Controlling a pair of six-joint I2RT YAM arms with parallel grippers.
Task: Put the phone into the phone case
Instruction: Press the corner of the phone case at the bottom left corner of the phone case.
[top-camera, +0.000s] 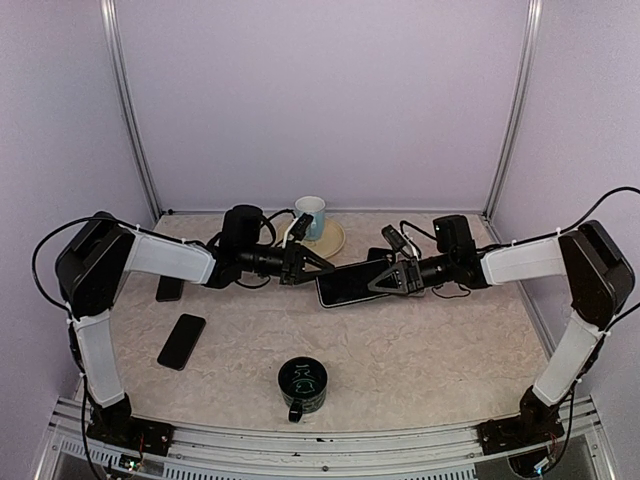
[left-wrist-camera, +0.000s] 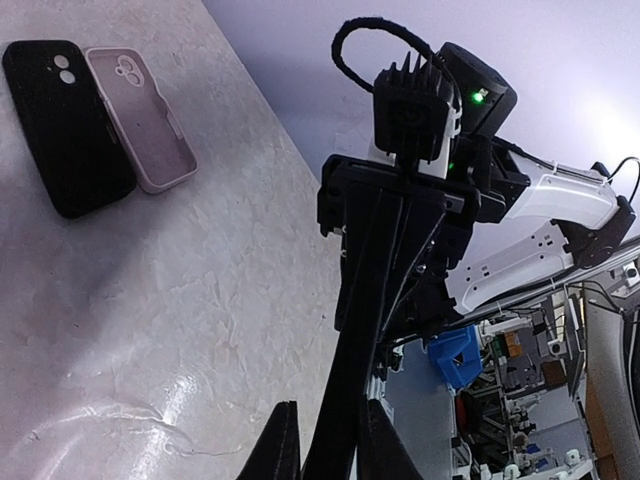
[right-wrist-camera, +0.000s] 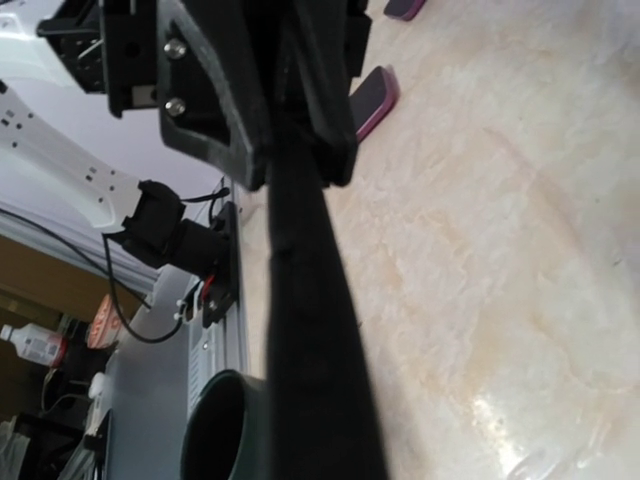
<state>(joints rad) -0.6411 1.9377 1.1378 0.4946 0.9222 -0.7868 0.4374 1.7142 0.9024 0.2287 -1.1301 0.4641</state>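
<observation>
**Top view.** The left gripper (top-camera: 308, 267) and right gripper (top-camera: 385, 280) meet over mid-table. Each is clamped tight on one end of a flat black rectangular phone (top-camera: 345, 285).

**Wrist views.** The phone shows only edge-on, as a dark bar, and whether a case already covers it cannot be told. The left fingers (left-wrist-camera: 283, 450) flank its near end and are cut off by the frame's lower edge. The right arm's own fingertips are hard to make out. A soft pink phone case (left-wrist-camera: 140, 115) lies hollow side up on the marbled beige tabletop (left-wrist-camera: 200, 300), just beside a second black phone (left-wrist-camera: 65, 125) and well apart from the held one.
</observation>
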